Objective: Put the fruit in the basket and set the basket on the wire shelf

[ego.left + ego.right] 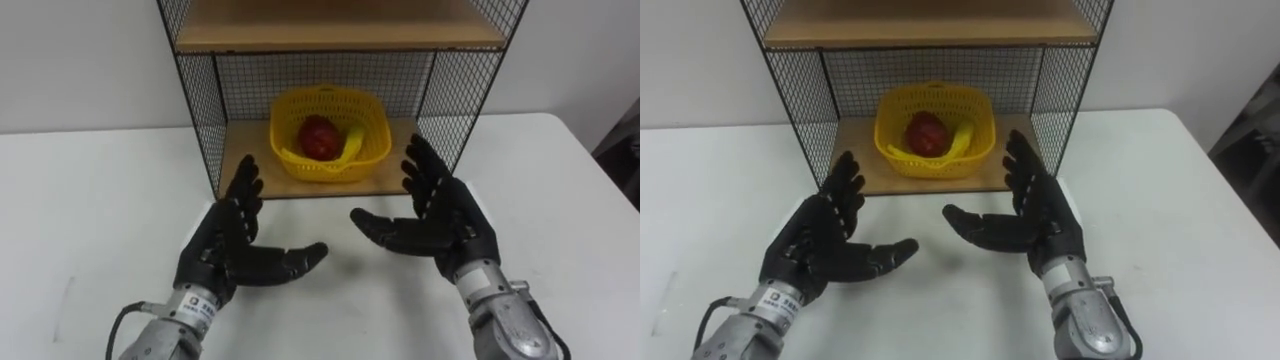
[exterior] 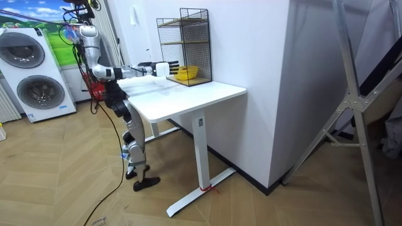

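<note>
basket [image 1: 330, 135] sat on the lower board of the wire shelf [image 1: 200, 100], w/ red fruit [image 1: 318, 137] + banana [image 1: 352, 142] inside. my left hand [image 1: 225, 245] and right hand [image 1: 445, 215] hung over the desk [image 1: 90, 200] just in front of the shelf, fingers spread, palms facing in, holding nothing, apart from the basket. task looked about done imo. to finish well: draw both hands straight back w/o clipping the mesh sides or nudging the basket.

Basket [image 1: 322, 166] yellow, lattice pattern; red fruit [image 1: 318, 137] and yellow fruit [image 1: 353, 143]. Wire shelf [image 1: 200, 100] black mesh, boards [image 1: 340, 25] tan. Tabletop [image 1: 100, 200] white.
</note>
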